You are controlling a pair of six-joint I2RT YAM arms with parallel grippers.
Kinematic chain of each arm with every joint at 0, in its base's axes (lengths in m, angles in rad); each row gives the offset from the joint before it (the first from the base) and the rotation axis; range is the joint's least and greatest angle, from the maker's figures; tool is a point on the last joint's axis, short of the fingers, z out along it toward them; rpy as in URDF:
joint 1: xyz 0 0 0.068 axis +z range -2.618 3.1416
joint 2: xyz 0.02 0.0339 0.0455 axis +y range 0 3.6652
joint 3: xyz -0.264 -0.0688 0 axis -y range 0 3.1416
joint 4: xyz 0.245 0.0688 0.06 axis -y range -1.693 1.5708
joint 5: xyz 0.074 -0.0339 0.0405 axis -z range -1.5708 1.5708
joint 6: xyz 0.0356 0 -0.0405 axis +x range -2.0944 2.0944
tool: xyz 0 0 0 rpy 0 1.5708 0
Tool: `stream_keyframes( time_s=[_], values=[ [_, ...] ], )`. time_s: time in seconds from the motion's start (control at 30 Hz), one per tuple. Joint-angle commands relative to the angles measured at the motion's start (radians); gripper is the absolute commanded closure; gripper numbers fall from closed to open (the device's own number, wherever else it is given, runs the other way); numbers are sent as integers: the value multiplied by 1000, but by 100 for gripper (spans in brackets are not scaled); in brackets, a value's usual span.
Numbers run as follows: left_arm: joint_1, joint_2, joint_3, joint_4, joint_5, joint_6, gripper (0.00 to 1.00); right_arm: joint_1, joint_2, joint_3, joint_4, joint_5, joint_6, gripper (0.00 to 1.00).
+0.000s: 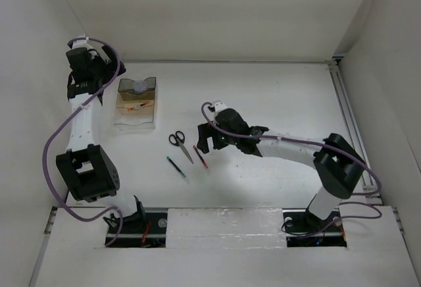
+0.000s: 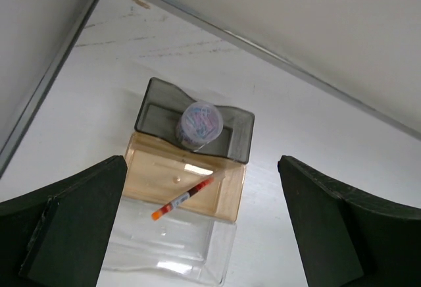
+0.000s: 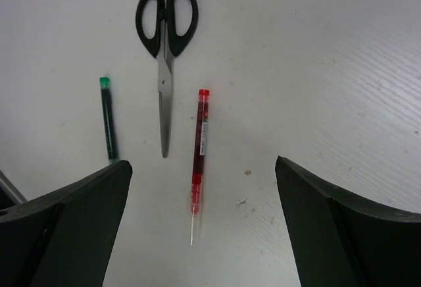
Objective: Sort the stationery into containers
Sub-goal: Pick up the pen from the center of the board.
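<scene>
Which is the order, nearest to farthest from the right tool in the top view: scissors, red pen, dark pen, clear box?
1. Red pen, right beside the right tool.
2. Scissors, to its left.
3. Dark pen, further left.
4. Clear box, far left.

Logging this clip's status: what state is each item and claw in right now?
Scissors: closed, flat on table.
Red pen: lying on table.
Dark pen: lying on table.
Cylinder: upright in grey tray.
Orange pen: lying in amber tray.
Clear tray: empty.
Left claw: open, empty.
Right claw: open, empty.
</scene>
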Motion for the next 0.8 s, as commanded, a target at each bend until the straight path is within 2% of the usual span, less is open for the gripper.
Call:
stream_keyframes(
  time_s=[0.0,0.13,0.3,0.53,0.63,0.77],
  values=[
    [1,-92,53,-149,18,124,0,4,92,88,-72,-33,-12,4],
    [1,-130,74,-259,101,213,0,38,163,132,-86,-44,-12,13],
    [1,-176,85,-359,147,274,0,84,207,155,-161,50,-12,28],
    [1,-239,94,-400,182,317,0,161,217,132,-201,128,28,33],
    [1,-250,94,-419,191,317,0,161,227,103,-210,148,51,47],
    [1,-268,94,-429,201,326,0,183,264,103,-246,191,60,52]
  ],
)
